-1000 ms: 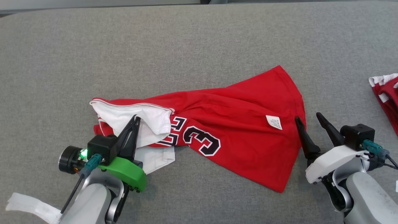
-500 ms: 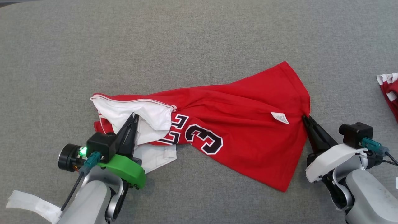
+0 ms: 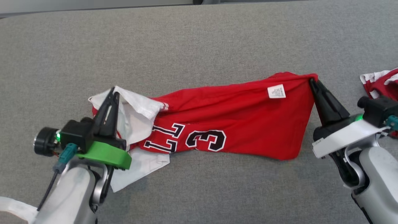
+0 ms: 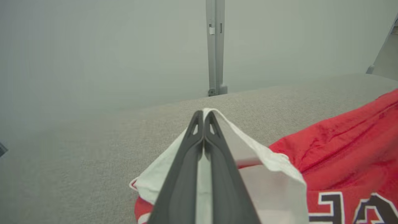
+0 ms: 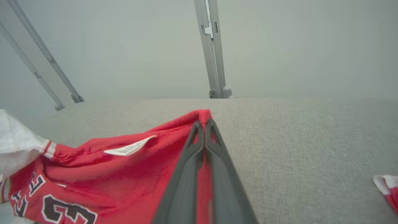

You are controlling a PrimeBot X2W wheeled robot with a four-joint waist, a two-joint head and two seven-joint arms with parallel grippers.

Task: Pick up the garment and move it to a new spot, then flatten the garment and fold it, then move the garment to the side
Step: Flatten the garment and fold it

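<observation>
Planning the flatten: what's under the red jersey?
White fabric pokes out from beneath the lettered end of the red jersey, on the grey padded surface. Anything else under the cloth is covered.

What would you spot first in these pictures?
A bright red jersey lies stretched across the middle of the grey table. The left gripper pinches its white end at the left, and the right gripper pinches its red corner at the right.

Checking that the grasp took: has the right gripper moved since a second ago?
Yes. The right gripper, shut on the red jersey, has gone up the head view, now level with the second garment at the right edge.
</observation>
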